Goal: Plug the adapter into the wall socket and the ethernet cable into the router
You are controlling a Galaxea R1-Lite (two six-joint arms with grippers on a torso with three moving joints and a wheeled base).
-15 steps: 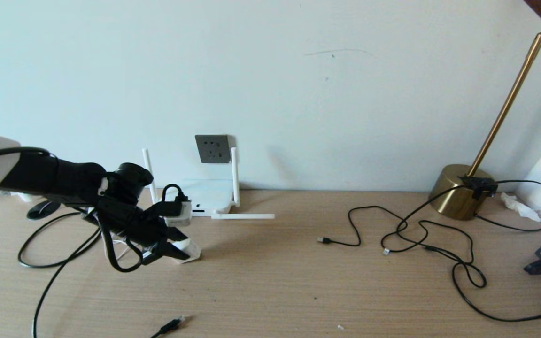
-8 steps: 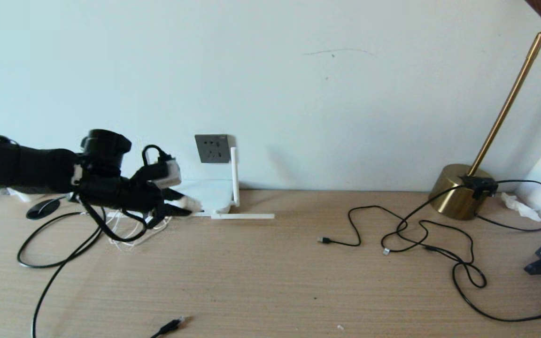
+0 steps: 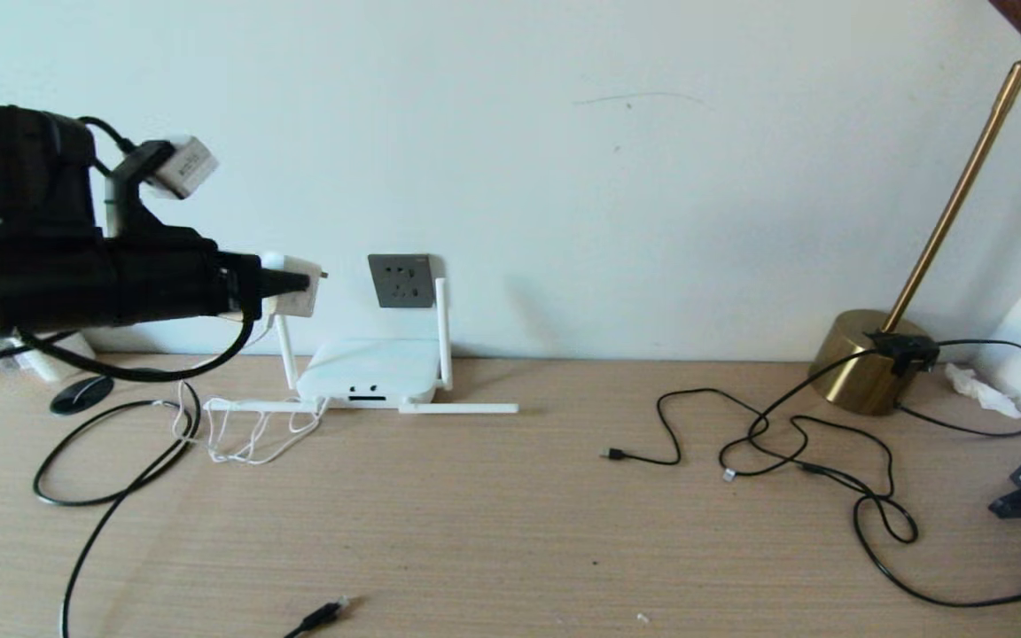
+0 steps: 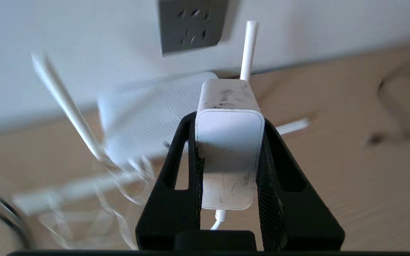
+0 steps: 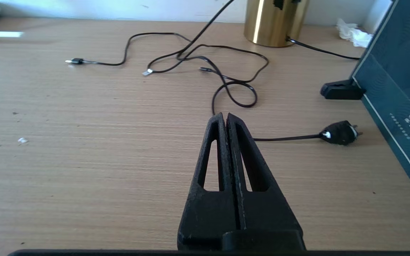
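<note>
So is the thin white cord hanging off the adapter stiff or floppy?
Probably floppy: the cord sags from the adapter in the left hand and lies in loose loops on the table. It likely drags along easily.

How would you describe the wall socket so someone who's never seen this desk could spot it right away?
Look at the pale wall behind the desk, left of centre. Just above the white router sits the wall socket, a dark grey square plate with small pin holes. It is the only dark thing fixed on that wall.
</note>
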